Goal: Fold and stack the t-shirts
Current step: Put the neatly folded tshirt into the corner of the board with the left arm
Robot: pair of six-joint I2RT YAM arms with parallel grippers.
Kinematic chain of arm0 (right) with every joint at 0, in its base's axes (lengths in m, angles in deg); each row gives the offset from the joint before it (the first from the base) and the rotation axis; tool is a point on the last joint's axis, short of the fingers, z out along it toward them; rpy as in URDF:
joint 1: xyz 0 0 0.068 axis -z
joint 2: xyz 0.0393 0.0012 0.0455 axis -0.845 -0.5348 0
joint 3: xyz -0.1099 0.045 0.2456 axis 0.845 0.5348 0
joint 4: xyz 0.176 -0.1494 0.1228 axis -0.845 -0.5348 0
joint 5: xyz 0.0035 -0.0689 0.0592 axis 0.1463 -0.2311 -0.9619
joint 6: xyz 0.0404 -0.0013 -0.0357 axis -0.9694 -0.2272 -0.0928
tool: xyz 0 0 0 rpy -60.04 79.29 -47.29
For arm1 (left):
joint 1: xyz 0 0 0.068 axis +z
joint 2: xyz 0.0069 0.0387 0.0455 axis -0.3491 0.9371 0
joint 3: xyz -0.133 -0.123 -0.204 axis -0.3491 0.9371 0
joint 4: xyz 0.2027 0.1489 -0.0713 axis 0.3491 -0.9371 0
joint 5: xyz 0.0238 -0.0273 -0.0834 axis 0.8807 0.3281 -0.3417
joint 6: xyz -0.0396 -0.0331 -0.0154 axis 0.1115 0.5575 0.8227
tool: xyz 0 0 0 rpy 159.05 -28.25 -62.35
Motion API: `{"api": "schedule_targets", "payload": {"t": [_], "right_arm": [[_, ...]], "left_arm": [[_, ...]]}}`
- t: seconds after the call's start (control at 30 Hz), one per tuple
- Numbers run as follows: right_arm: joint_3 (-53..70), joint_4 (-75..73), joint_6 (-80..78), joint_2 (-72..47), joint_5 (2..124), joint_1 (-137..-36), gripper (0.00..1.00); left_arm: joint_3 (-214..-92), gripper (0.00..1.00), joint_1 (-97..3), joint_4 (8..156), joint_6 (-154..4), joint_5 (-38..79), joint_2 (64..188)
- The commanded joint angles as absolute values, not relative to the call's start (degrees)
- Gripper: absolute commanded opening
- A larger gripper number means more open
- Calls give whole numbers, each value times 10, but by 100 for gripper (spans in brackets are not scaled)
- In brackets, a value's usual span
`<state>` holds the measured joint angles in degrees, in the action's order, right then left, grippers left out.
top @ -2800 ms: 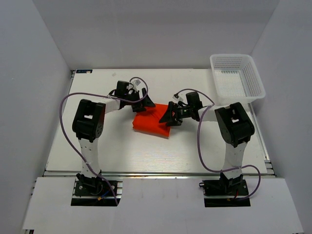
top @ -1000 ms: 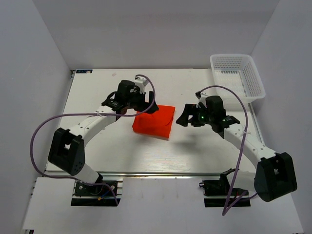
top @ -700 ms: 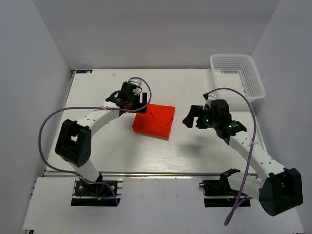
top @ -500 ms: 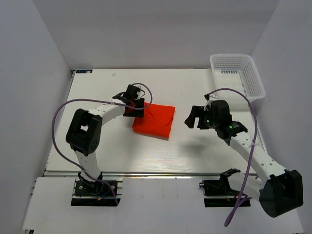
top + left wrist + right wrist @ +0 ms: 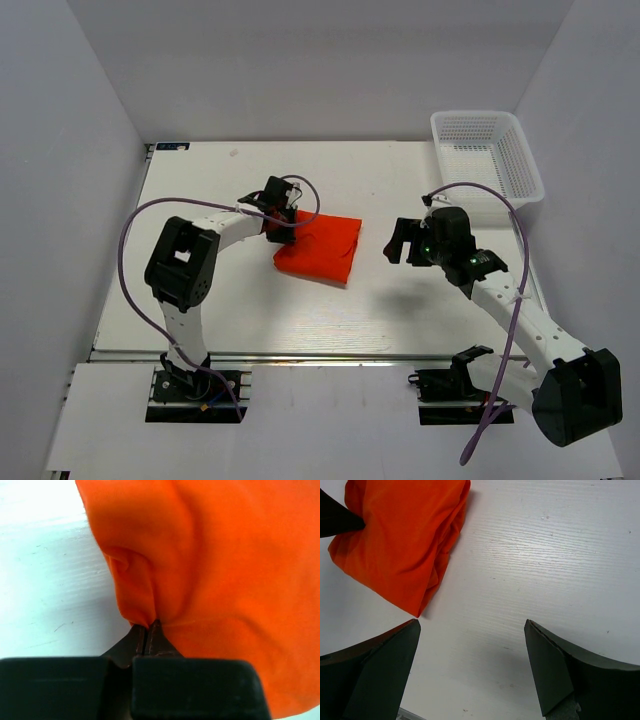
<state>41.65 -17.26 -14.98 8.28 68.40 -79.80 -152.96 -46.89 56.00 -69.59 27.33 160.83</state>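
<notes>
The orange-red t-shirt (image 5: 320, 250) lies folded into a compact rectangle near the middle of the white table (image 5: 250, 310). My left gripper (image 5: 283, 222) sits at the middle of its left edge and is shut on a pinched fold of the fabric. In the left wrist view the t-shirt (image 5: 225, 580) fills most of the picture, and the left gripper (image 5: 146, 626) has its jaws pressed together on the cloth. My right gripper (image 5: 400, 242) hovers right of the shirt, open and holding nothing. In the right wrist view the right gripper (image 5: 470, 625) spans bare table, with the t-shirt (image 5: 400, 545) at upper left.
A white mesh basket (image 5: 530, 170) stands at the far right corner of the table, nothing showing inside. Both arms' purple cables (image 5: 135, 250) loop above the table. Grey walls enclose the table on three sides.
The left gripper has moved onto the middle of the shirt's left edge and closed on the fabric. The right gripper has drawn back a little to the right, still open.
</notes>
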Motion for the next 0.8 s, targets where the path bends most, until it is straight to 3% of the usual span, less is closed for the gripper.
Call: {"api": "schedule_targets", "payload": {"t": [0.0,0.3,0.47,0.77], "right_arm": [[422,-166,-153,93,699,-797,90],[415,-148,-149,73,700,-796,90],[426,-128,-153,70,698,-799,90],[454,-20,-132,104,673,-798,90]], "left_arm": [[-1521,0,-461,544,-703,257,1650],[-1594,0,-443,525,-785,525,1570],[-1601,0,-392,568,-844,577,1537],[-1737,0,-268,594,-930,593,1646]]}}
